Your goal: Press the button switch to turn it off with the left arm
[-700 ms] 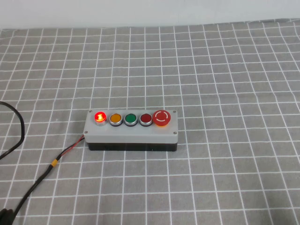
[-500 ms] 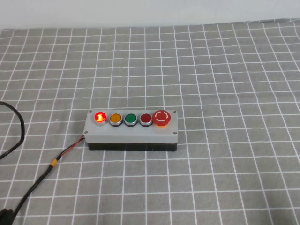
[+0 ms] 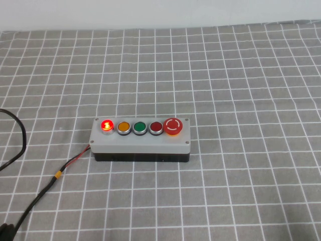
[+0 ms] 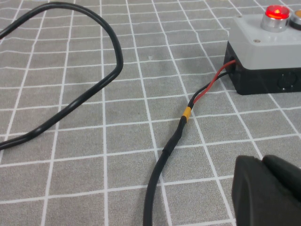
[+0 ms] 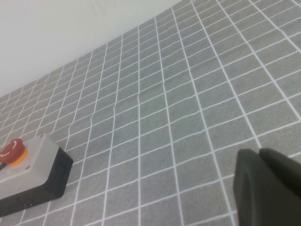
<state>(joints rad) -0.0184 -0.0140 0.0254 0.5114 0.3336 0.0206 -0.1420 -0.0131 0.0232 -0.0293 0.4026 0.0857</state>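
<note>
Jaws, left gripper point(image 4: 268, 190): you see only a dark blurred block at the corner of the left wrist view and its tip in the high view, low over the surface and well short of the box; whether it is open or closed cannot be told, and nothing shows in its hold.
Jaws, right gripper point(image 5: 268, 186): the same dark block in the right wrist view, off to the mushroom-button side of the box; its opening cannot be told either.
Button switch point(image 3: 107, 125): lit bright red, at the left end of the row on the grey box point(image 3: 140, 141).
Box contents: after the lit button come an orange button point(image 3: 123, 126), a green button point(image 3: 139, 127), a darker red button point(image 3: 156, 127), then the large red mushroom button point(image 3: 173, 126).
Edges and room: the box sits near the middle of the grey checked cloth point(image 3: 241, 75), with open cloth all round it; a black cable point(image 3: 35, 201) with red and black leads runs from its left end toward the near-left corner.
View differences: you find only the left gripper's tip in the high view, at the bottom left corner; only the left wrist view shows the yellow band point(image 4: 186, 113) on the cable and a second looping black cord point(image 4: 94, 89) up close.
</note>
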